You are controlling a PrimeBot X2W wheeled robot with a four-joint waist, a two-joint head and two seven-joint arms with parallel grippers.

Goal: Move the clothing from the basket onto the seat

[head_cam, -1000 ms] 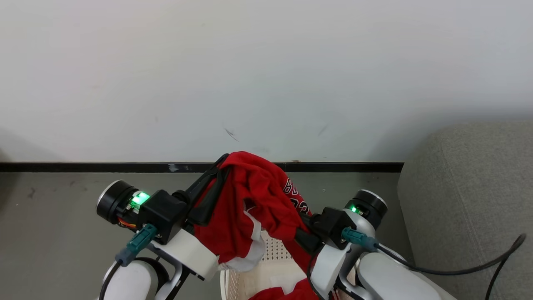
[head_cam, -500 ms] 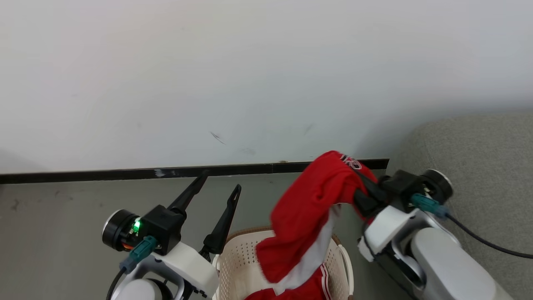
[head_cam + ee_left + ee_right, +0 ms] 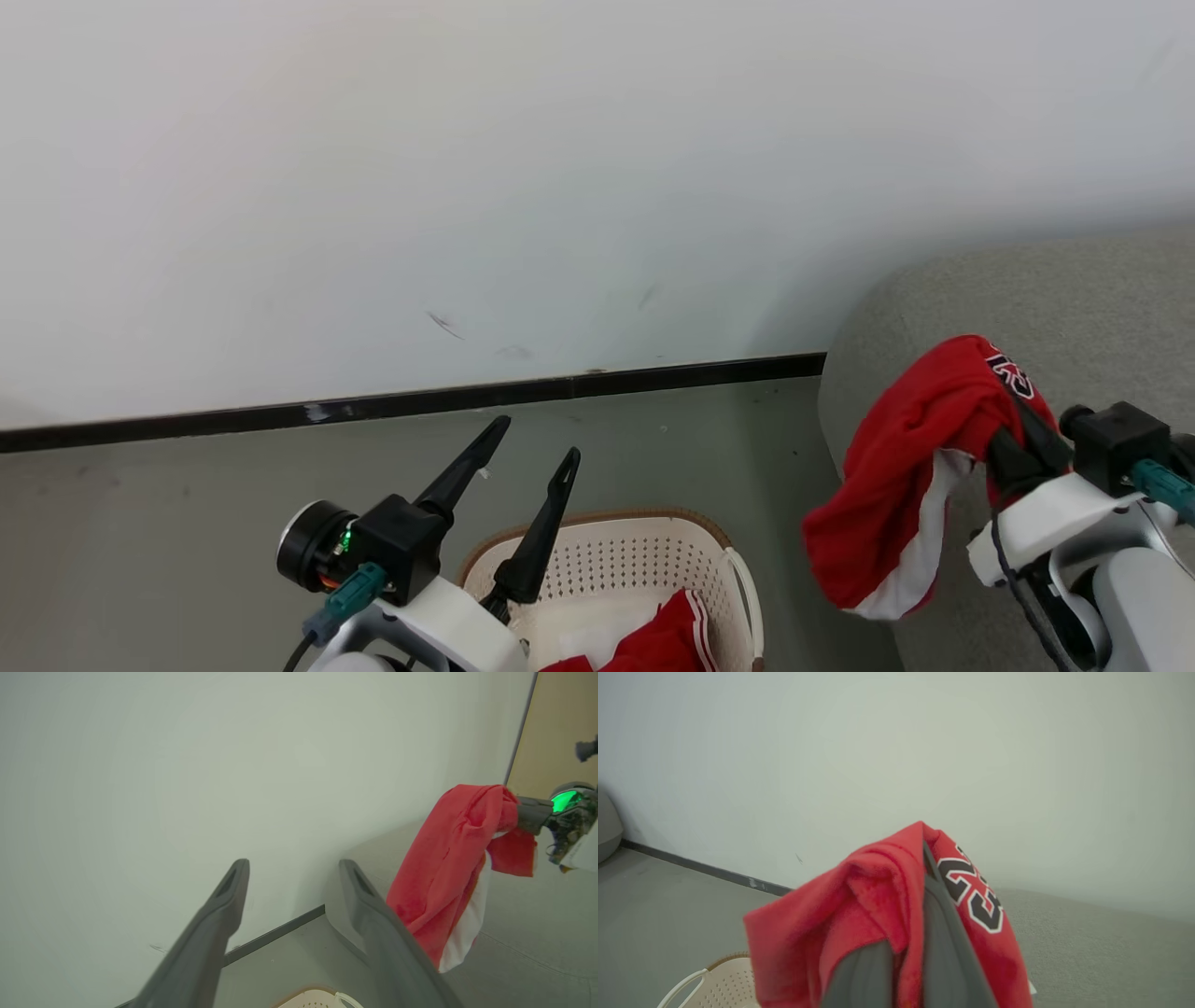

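A red jersey [image 3: 896, 467] with white trim and black lettering hangs from my right gripper [image 3: 1006, 441], which is shut on it above the near end of the grey seat [image 3: 1074, 289]. The right wrist view has the cloth [image 3: 868, 891] bunched over the right gripper [image 3: 910, 896]. My left gripper [image 3: 537, 439] stands open and empty above the basket [image 3: 597, 527], a cream perforated tub with a brown rim. More red clothing [image 3: 658, 644] lies in the basket. From the left wrist, the hanging jersey is to the right of the left gripper [image 3: 294, 865].
A white wall with a black skirting board [image 3: 420, 403] runs behind the grey floor [image 3: 187, 504]. The seat's rounded corner [image 3: 840, 373] stands just right of the basket. A tan panel [image 3: 560, 728] stands beyond the wall's end.
The left gripper opened and let go of the jersey. The right gripper carried the jersey rightward from above the basket to the seat. The head view turned right.
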